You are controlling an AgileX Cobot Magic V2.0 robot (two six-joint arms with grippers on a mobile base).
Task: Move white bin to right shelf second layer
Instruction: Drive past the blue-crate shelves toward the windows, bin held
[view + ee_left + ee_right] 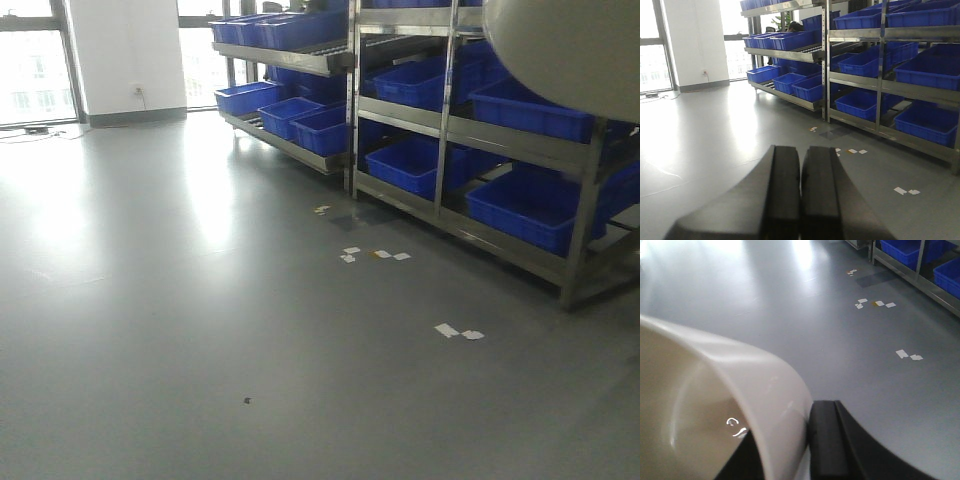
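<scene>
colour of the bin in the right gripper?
Cream-white, plain; the white bin shows best in the right wrist view.

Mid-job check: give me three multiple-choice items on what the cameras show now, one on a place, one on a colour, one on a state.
1. Where is the white bin?
A. on the floor
B. gripped by the right hand
C. on a trolley

2. What colour are the crates on the racks?
A. blue
B. red
C. green

3. How is the left hand?
A. wide open
B. shut on the bin
C. shut, empty

Answers:
1 B: the right wrist view shows the right hand clamped over the bin's wall.
2 A: every crate in view is blue.
3 C: its fingers meet with nothing between them.
</scene>
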